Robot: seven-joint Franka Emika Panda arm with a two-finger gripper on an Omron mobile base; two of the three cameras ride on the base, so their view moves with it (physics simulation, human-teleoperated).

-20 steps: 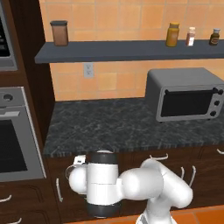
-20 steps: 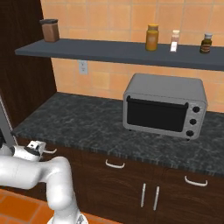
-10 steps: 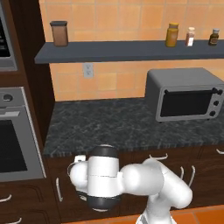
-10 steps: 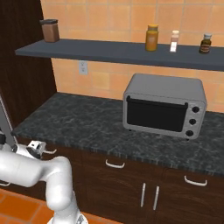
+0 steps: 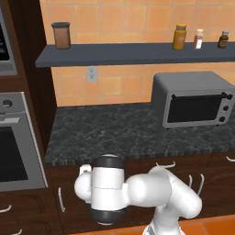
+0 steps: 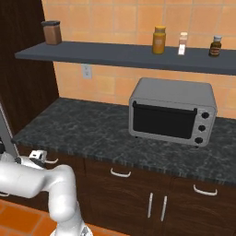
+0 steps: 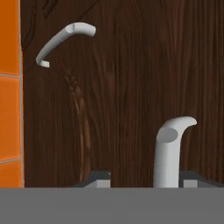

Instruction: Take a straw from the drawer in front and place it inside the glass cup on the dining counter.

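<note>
Dark wood drawer (image 7: 131, 87) fills the background, its silver handle (image 7: 170, 151) rising between the half-open claw (image 7: 144, 180), which grips nothing.

readable text: none in any view
shelf jars (image 6: 159, 39): labels too small and blurred, no lettering legible
toaster oven (image 6: 171, 110): three knobs, no markings legible, no brand seen
wall oven (image 5: 16, 142): panel bare of readable marks
wall outlet (image 5: 92, 73): plain, unmarked
drawer front (image 7: 131, 87): wood grain, no label
</note>
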